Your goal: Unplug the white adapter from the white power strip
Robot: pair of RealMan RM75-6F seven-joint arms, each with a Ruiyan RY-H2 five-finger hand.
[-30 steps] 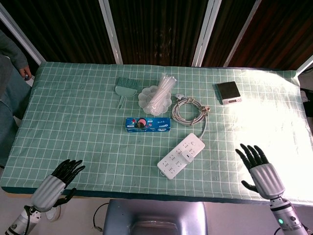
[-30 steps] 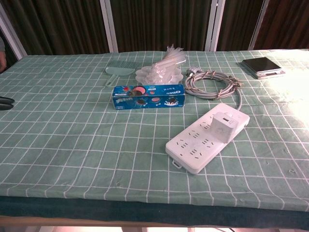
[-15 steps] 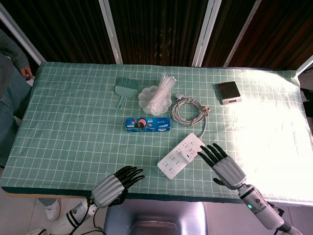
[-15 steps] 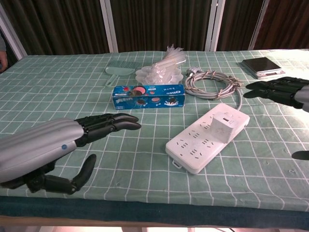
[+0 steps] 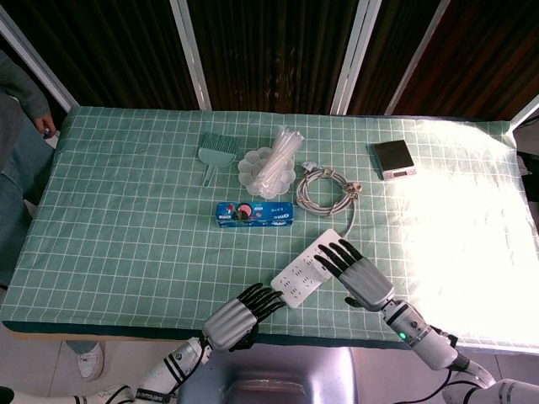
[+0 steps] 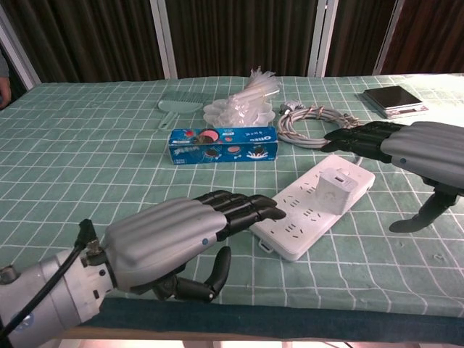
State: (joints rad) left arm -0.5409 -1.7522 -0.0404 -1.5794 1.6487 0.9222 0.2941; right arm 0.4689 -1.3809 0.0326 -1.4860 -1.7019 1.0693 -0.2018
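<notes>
The white power strip [image 6: 304, 217] lies slanted at the table's front centre, with the white adapter [image 6: 339, 190] plugged in near its far end. My left hand [image 6: 185, 235] reaches in from the front left with its fingers stretched out and apart; its fingertips [image 6: 270, 213] are at the strip's near end. My right hand [image 6: 413, 148] hovers at the strip's far right, fingers extended above that end, thumb hanging down, holding nothing. In the head view my right hand [image 5: 355, 271] covers the far half of the strip [image 5: 296, 279] and partly hides the adapter; my left hand [image 5: 242, 312] is at the front edge.
The strip's coiled grey cable [image 6: 315, 123] lies behind it. A blue Oreo box [image 6: 223, 143] sits left of the cable. Further back are a green brush [image 5: 216, 154], a clear dish with straws [image 5: 269, 164] and a small scale [image 5: 394, 159]. A person stands at the far left [image 5: 17, 118].
Both hands have moved in toward the power strip: the left from the front left edge, the right from the right side to over the strip's far end. The strip has not moved.
</notes>
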